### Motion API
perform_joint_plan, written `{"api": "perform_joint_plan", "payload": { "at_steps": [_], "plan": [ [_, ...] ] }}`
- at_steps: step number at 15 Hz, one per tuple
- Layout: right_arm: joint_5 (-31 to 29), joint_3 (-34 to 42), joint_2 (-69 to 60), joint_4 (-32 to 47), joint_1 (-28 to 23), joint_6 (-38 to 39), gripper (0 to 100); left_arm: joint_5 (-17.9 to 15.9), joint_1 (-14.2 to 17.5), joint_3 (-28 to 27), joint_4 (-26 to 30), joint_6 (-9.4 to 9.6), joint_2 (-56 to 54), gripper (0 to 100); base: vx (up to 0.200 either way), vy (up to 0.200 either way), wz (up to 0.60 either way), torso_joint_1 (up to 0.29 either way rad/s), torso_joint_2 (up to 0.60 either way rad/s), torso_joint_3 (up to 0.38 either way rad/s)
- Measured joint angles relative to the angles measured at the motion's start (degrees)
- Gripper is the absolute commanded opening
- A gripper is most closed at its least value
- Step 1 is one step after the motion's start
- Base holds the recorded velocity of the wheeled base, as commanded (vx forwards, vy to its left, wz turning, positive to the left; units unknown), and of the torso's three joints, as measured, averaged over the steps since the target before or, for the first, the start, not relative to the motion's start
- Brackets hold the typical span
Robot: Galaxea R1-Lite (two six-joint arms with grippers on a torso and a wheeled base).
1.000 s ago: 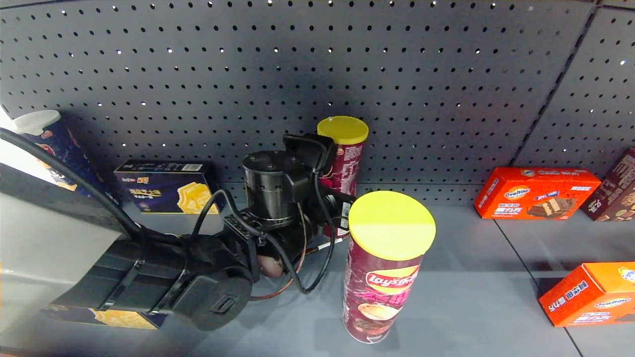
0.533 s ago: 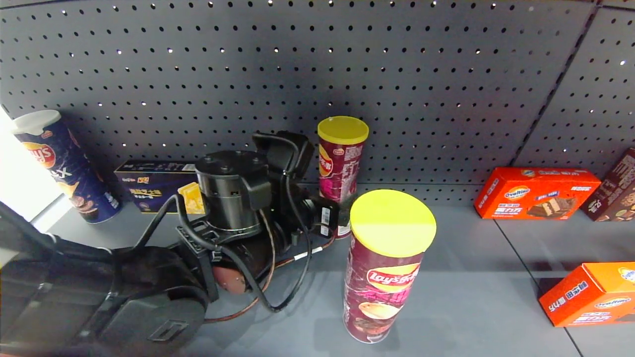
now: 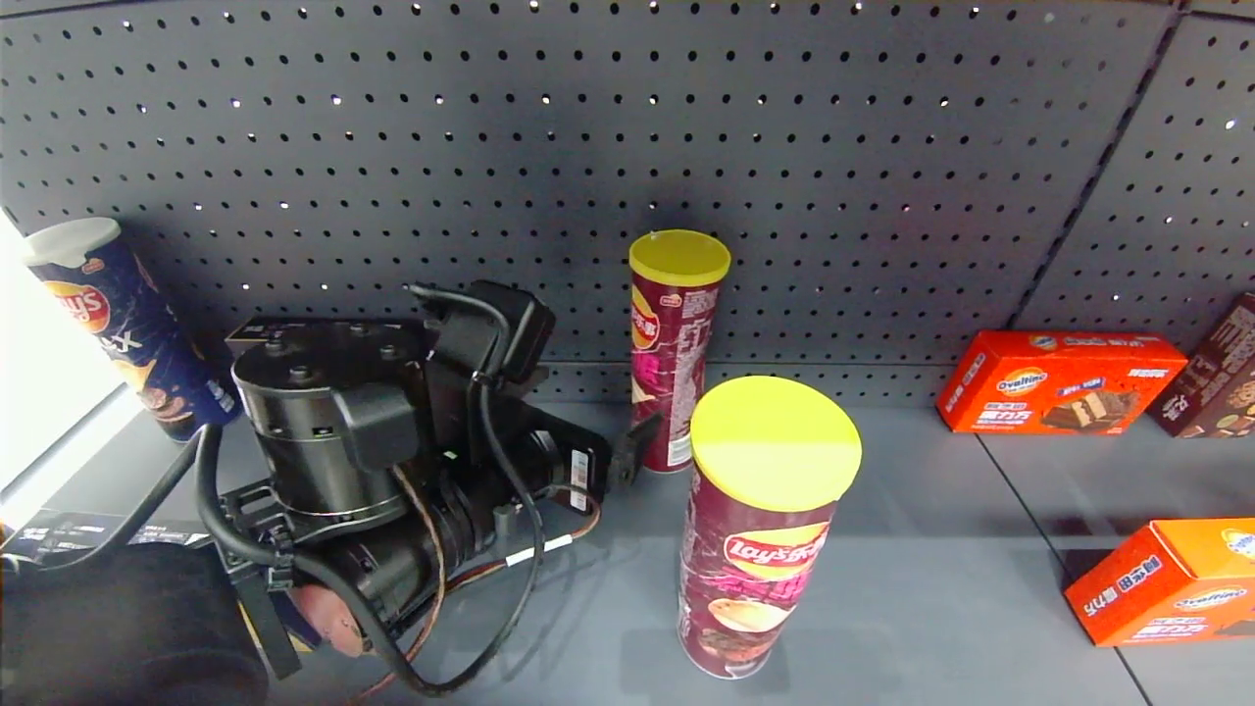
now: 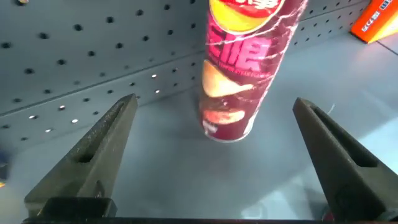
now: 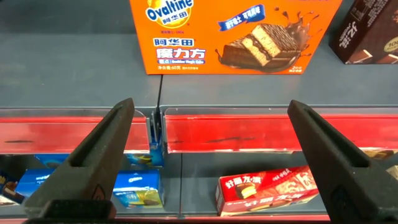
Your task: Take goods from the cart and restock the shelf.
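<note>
Now the left hand hangs released and empty just beside the rear can at the shelf's back edge, so a sideways swing could topple it or the front can.

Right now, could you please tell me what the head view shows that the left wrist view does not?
The head view adds the front chip can with its yellow lid, and the blue chip can at the far left. The left wrist view adds both fingers of the left gripper, spread wide open. Both share the rear maroon chip can, standing upright on the grey shelf close to the pegboard.
</note>
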Motion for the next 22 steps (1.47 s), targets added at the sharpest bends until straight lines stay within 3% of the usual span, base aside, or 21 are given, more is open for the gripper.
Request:
{"api": "perform_joint_plan", "payload": {
  "at_steps": [5, 10, 17, 22],
  "plan": [
    [0.0, 0.0, 0.0, 0.0, 0.0, 0.0, 100, 0.2, 3.1, 0.4, 1.5, 4.66, -0.9, 100, 0.0, 0.0, 0.0, 0.0, 0.0, 0.0],
    [0.0, 0.0, 0.0, 0.0, 0.0, 0.0, 100, 0.5, 6.3, -0.9, 3.0, 6.62, 1.0, 100, 0.0, 0.0, 0.0, 0.0, 0.0, 0.0],
    [0.0, 0.0, 0.0, 0.0, 0.0, 0.0, 100, 0.3, 7.7, -8.2, 3.0, 6.7, 8.3, 100, 0.0, 0.0, 0.0, 0.0, 0.0, 0.0],
    [0.0, 0.0, 0.0, 0.0, 0.0, 0.0, 100, 0.2, 7.4, -8.8, 3.0, 6.68, 10.1, 100, 0.0, 0.0, 0.0, 0.0, 0.0, 0.0]
  ]
}}
